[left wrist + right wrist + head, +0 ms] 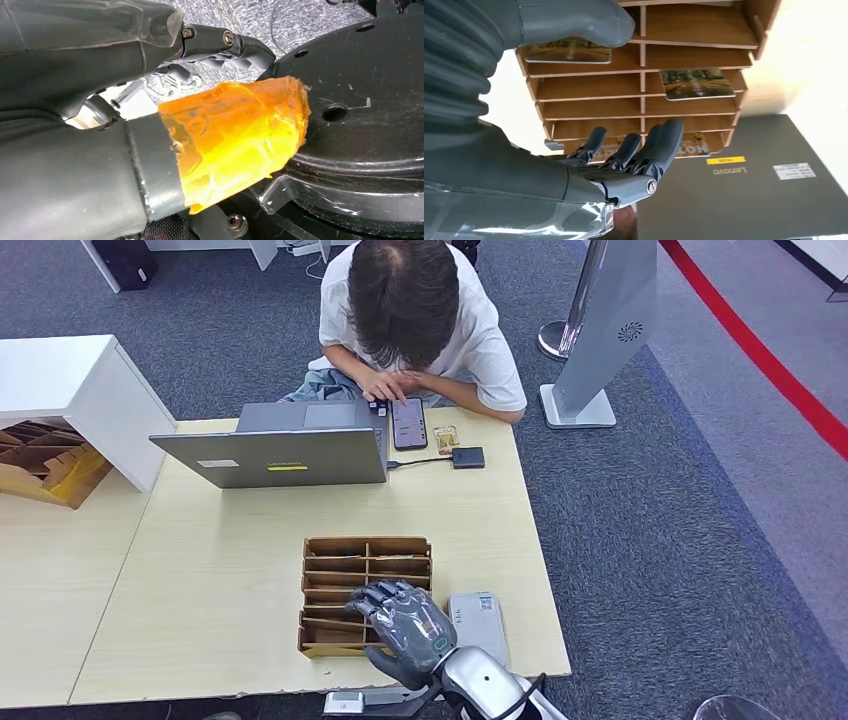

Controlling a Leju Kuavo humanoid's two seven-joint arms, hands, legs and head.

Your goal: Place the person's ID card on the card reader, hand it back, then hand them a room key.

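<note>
Just fingers (659,145) above key cards (694,82)

Laptop (275,455) blocks far side; bare tabletop (200,570) left of organizer (365,570)

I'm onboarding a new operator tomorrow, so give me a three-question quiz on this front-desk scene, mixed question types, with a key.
1. True or false: the right hand hovers above the brown wooden slotted card rack, its fingers apart, holding nothing.
2. What lies right of the rack, near the table's front edge?
A. a grey card reader
B. a red mug
C. a stapler
3. Fill in: the seated person touches a dark ___ beside the grey open laptop.

Key: 1 true; 2 A; 3 phone.
</note>
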